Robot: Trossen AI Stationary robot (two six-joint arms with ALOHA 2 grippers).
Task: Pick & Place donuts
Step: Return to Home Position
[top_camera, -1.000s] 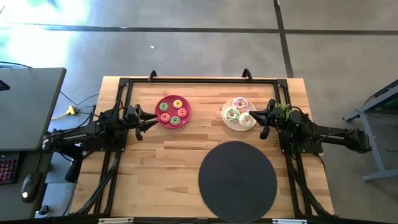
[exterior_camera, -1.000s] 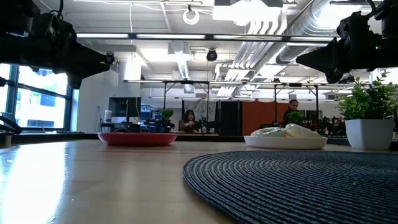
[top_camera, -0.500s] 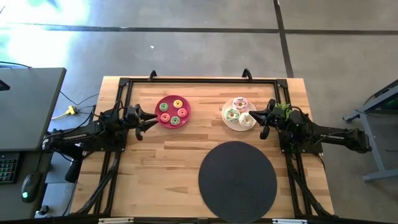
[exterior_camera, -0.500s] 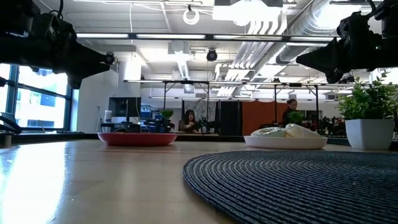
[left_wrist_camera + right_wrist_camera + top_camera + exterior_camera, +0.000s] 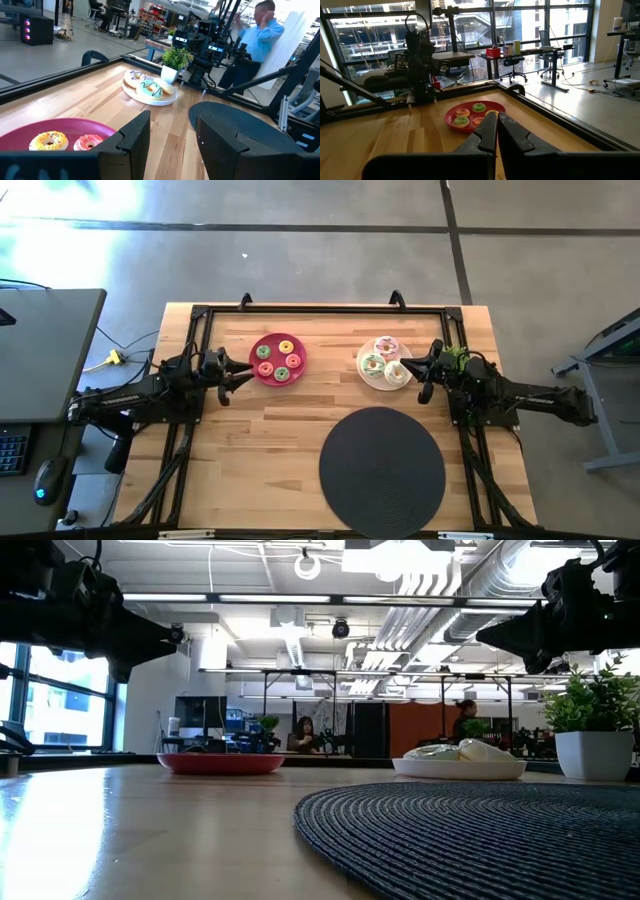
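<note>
Several tiny donuts in green, orange, pink and yellow lie on a red-pink plate (image 5: 277,359) (image 5: 55,135) (image 5: 475,116). Three larger frosted donuts (image 5: 385,363) (image 5: 150,87) lie on a white plate (image 5: 364,370) (image 5: 460,769). My left gripper (image 5: 243,372) (image 5: 170,117) hovers open just left of the red-pink plate, above the table and pointing right. My right gripper (image 5: 412,367) (image 5: 497,116) hovers shut just right of the white plate, pointing left. Neither touches anything.
A big black woven disc (image 5: 382,470) (image 5: 480,830) lies on the near right part of the table. A small potted plant (image 5: 456,357) (image 5: 590,730) stands by the right arm. Bare wood lies between the two plates and on the near left. People show in the room behind.
</note>
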